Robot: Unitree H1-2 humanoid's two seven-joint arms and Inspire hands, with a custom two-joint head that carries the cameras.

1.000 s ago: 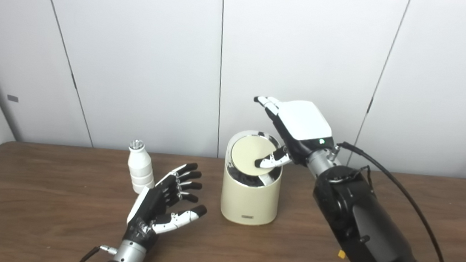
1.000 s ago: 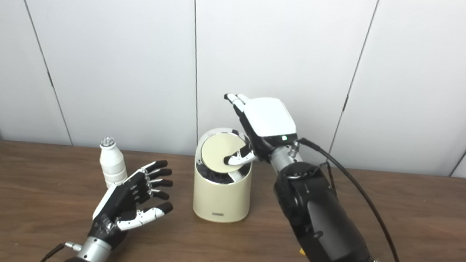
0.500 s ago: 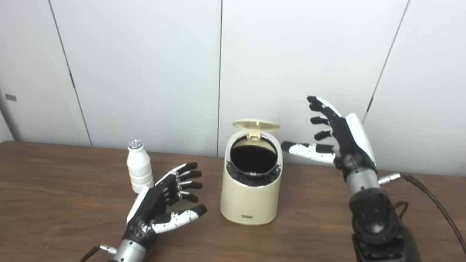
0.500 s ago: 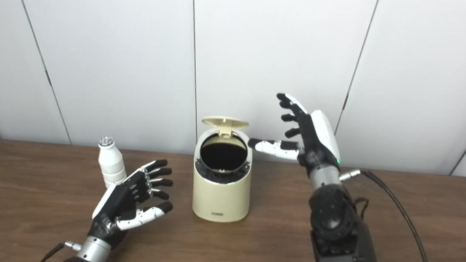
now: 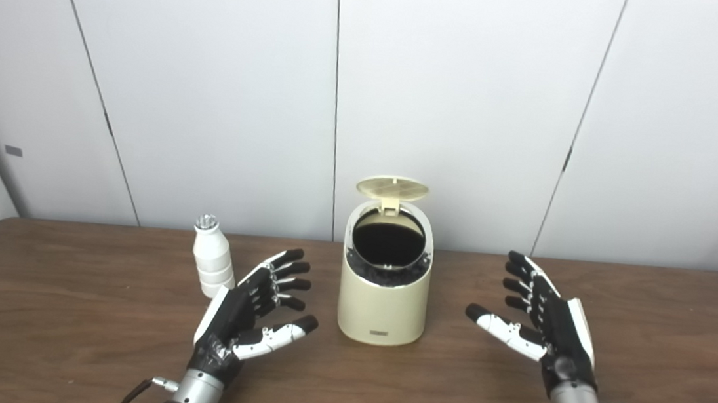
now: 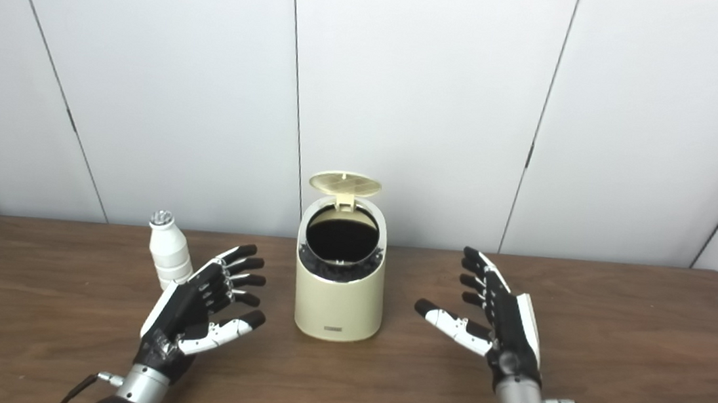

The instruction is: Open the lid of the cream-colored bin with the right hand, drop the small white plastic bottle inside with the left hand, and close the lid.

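1. Left eye view: the right hand [image 5: 544, 328] has dropped from beside the bin [image 5: 384, 283] to the table [image 5: 58, 317], fingers spread, holding nothing; the lid [image 5: 393, 188] stands up, leaving the mouth clear.
2. Right eye view: the left hand [image 6: 200, 311], fingers spread and holding nothing, waits just before the bottle [image 6: 166, 255], which stands left of the bin.

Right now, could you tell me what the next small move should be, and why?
Probably the left hand should move to the white bottle just behind it: the bin lid already stands open, and both hands are open and empty.
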